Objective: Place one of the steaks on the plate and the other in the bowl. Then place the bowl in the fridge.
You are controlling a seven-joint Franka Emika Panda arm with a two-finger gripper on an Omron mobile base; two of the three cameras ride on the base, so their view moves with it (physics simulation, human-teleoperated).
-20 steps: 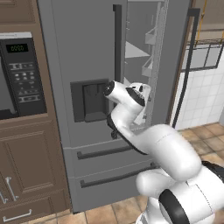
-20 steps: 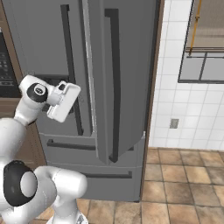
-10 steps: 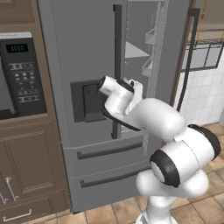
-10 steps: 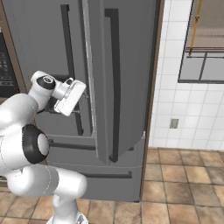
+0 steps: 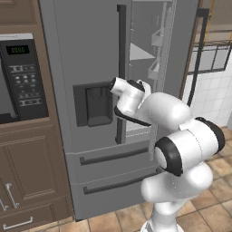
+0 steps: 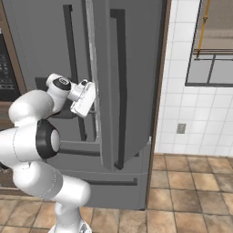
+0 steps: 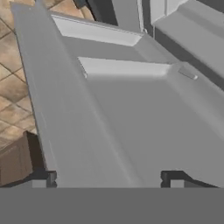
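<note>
The fridge (image 5: 95,59) door stands ajar at frame centre (shelves bare); the gripper (image 7: 107,177) is spread wide, holding nothing.

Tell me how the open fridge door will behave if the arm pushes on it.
The fridge door looks like a tall rigid slab, so it should swing as one piece, not flex. It stands ajar, so a push would likely turn it on its hinge. Its smooth grey face may let the open gripper slide.

The robot arm (image 5: 181,149) is shiny white with big round parts. Black rings sit at its joints. Its hand (image 6: 84,98) is white and boxy, with small dark fingertips (image 7: 43,177).
</note>
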